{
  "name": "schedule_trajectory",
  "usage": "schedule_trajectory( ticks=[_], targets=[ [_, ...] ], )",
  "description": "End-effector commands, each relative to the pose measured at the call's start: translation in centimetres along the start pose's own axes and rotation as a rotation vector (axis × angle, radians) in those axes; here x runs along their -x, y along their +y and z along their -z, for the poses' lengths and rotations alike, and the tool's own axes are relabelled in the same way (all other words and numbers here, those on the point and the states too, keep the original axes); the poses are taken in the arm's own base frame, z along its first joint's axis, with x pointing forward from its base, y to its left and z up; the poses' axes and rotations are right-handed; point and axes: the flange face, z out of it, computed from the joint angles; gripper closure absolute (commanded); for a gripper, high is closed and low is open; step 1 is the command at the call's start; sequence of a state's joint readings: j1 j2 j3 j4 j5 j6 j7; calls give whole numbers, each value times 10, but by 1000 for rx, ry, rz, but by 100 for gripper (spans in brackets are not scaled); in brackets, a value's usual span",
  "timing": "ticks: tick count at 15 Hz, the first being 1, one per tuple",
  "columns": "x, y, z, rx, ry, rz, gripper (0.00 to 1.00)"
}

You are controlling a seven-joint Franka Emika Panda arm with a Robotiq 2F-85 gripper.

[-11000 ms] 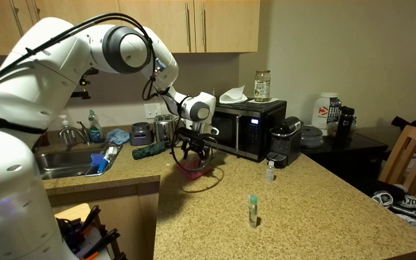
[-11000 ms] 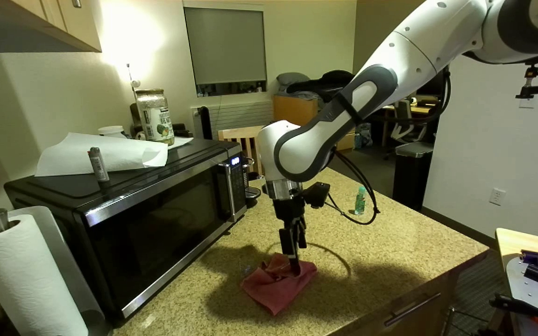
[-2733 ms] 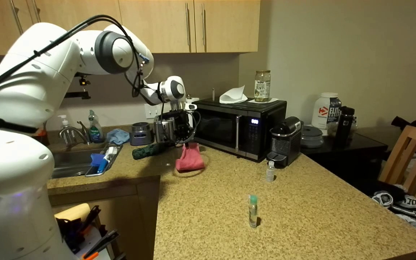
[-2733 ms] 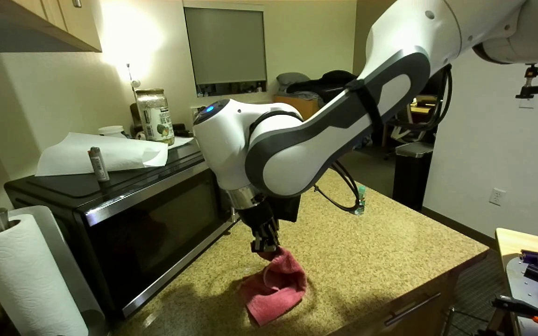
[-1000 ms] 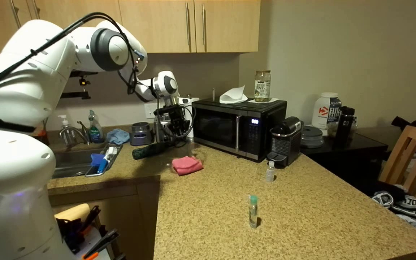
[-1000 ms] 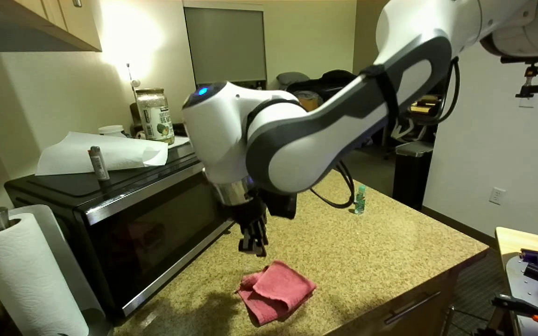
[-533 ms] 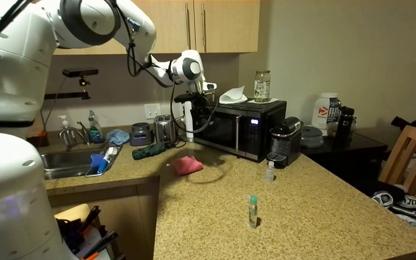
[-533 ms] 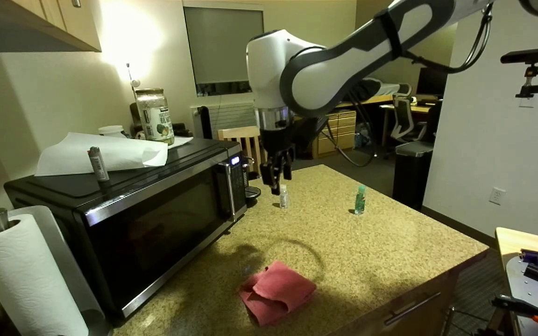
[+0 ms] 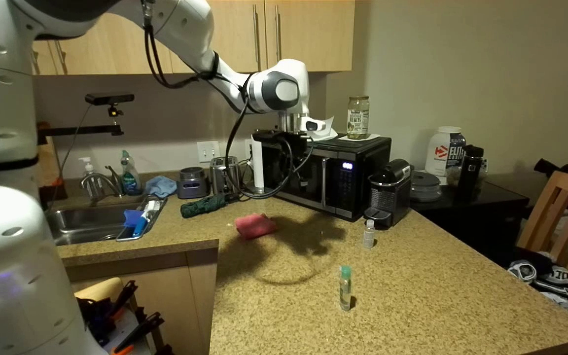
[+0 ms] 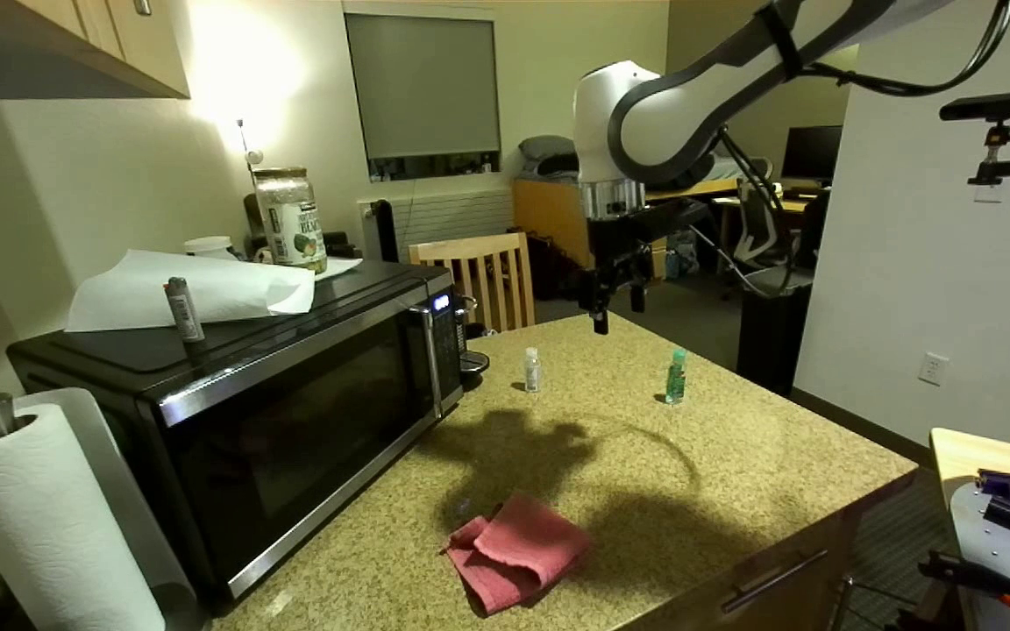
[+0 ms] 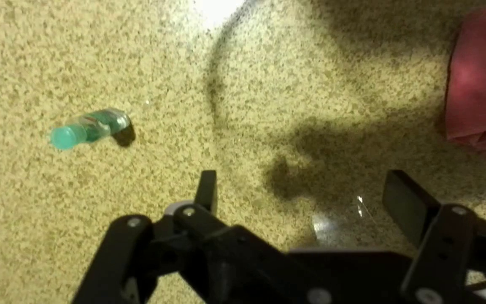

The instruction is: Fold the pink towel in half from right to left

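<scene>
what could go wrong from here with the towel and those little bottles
The pink towel shows a lower layer beyond its top flap, so the fold may not pass as a neat half. The open gripper hangs above the counter, where a green-capped bottle and a clear bottle stand; a low sideways sweep might tip one.

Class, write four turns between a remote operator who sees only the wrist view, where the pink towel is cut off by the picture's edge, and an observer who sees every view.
Operator: My wrist view cuts off the pink towel. How does the rest of it lie?
Observer: In an exterior view, a lower layer sticks out past the folded-over flap.
Operator: Am I down at the surface, or up in the air?
Observer: Up: in an exterior view, the gripper hangs well above the counter.
</scene>
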State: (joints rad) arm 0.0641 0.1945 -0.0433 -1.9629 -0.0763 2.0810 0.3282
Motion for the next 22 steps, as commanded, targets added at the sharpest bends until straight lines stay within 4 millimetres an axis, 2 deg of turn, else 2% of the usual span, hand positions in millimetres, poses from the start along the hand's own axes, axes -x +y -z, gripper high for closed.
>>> schedule_trajectory(
  ticks=[1,8,14,18,22],
  targets=[
    [15,2,-14,-129,-48,54,0],
    [18,-27,-35,-342,-114,255,0],
    [18,-48,-75,-343,-166,386,0],
    [18,-70,-100,-336,-198,451,0],
    [12,-96,-107,-339,-200,499,0]
  ],
)
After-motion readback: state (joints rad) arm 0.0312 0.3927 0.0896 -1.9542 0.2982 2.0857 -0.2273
